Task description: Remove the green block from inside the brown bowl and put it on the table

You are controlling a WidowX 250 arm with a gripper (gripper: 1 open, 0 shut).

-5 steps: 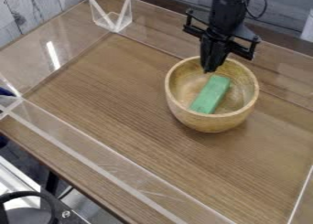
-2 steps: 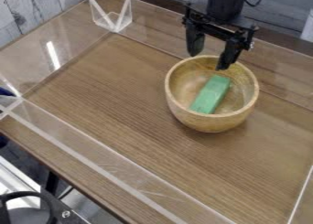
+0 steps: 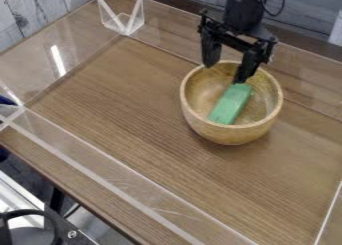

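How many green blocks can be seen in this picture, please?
1. The green block lies inside the brown bowl, beneath the open gripper. I see no other, though the bowl's near wall could hide something small.

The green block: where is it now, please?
In the camera view, the green rectangular block lies inside the light tan wooden bowl, right of the picture's centre.

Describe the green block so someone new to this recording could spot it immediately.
On the brown wood-grain table, find the round, pale wooden bowl below the black robot hand. Inside it lies the green block, a slim bar. Its bright green sets it apart from the tan bowl and the black hand.
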